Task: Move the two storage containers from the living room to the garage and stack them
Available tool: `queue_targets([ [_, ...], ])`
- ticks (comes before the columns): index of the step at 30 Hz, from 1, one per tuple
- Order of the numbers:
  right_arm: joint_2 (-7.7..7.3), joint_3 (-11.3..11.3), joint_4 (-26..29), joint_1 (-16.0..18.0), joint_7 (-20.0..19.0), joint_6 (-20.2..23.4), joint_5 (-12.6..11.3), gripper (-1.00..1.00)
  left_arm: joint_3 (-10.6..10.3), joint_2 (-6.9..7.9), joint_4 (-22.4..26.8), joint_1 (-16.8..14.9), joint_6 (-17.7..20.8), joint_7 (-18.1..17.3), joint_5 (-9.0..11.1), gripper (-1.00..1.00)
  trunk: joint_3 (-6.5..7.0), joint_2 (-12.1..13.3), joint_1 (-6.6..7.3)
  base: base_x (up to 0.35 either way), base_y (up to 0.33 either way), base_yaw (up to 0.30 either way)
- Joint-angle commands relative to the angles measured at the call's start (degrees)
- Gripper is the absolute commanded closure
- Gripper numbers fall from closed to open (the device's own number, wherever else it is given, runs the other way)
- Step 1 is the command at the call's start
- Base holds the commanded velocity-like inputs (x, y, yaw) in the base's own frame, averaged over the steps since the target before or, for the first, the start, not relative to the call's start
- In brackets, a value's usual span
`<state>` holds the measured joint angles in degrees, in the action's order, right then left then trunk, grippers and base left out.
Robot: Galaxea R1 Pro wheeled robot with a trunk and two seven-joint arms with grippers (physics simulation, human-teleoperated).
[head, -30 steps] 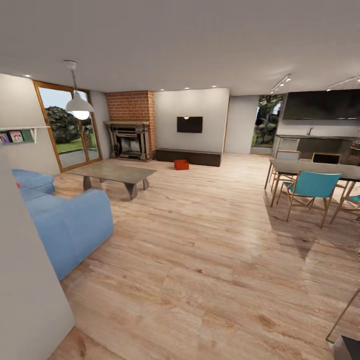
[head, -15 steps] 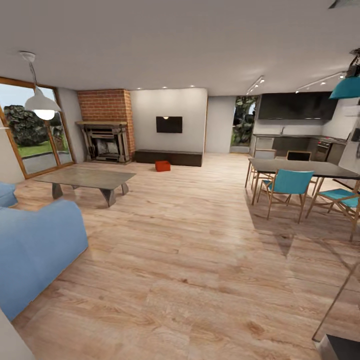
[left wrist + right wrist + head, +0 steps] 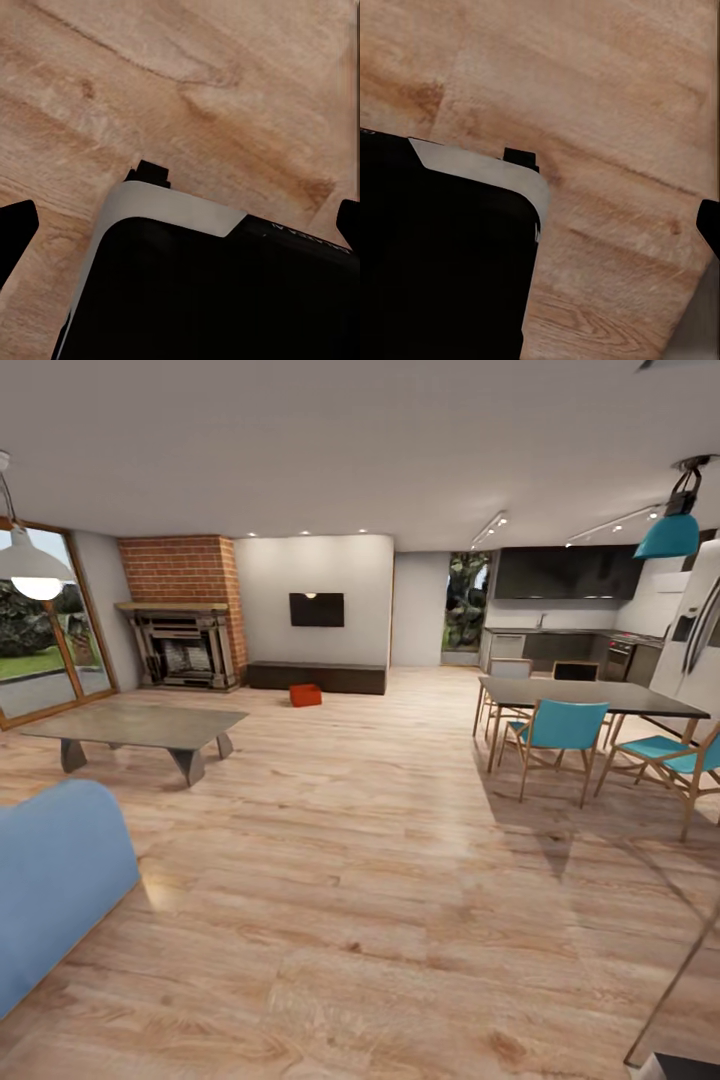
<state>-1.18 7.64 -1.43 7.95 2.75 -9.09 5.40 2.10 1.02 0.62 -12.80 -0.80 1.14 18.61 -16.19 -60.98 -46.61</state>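
One orange-red storage container [image 3: 305, 695] sits on the light wood plank floor [image 3: 380, 880] of the living room, far ahead, just in front of the low dark TV bench [image 3: 317, 678]. The second container is out of view. In the left wrist view my left gripper [image 3: 180, 225] hangs open over the planks, a dark fingertip [image 3: 15, 234] at each side of the picture and nothing between them. In the right wrist view my right gripper [image 3: 540, 225] also stands wide, with one fingertip [image 3: 709, 225] showing. My own black, white-edged base [image 3: 210, 292] lies under both.
A blue sofa [image 3: 50, 880] is close at the left, with a grey coffee table [image 3: 135, 728] beyond it. At the right stand a dining table [image 3: 590, 698] and teal chairs [image 3: 555, 732]. A brick fireplace [image 3: 182, 610] and the kitchen [image 3: 570, 610] line the back.
The whole view has swung right and moved forward: the near wall at the left is gone, the sofa and coffee table have slid left, and more of the dining area shows.
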Motion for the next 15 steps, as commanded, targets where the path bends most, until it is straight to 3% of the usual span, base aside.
queue_targets([
  [1,0.05,0.2,-0.2,0.1,0.4,-0.2,0.6,-1.0,0.2,-0.01,0.0,0.0,-0.1,0.1,0.1,-1.0,-0.07,0.0,-0.04,0.325,0.0,-0.005],
  [15,-0.21,0.2,-0.2,0.1,0.0,-0.2,0.4,-1.0,0.2,0.05,0.0,0.0,0.4,0.1,0.0,-1.0,-0.07,0.0,-0.04,0.325,0.0,0.02],
])
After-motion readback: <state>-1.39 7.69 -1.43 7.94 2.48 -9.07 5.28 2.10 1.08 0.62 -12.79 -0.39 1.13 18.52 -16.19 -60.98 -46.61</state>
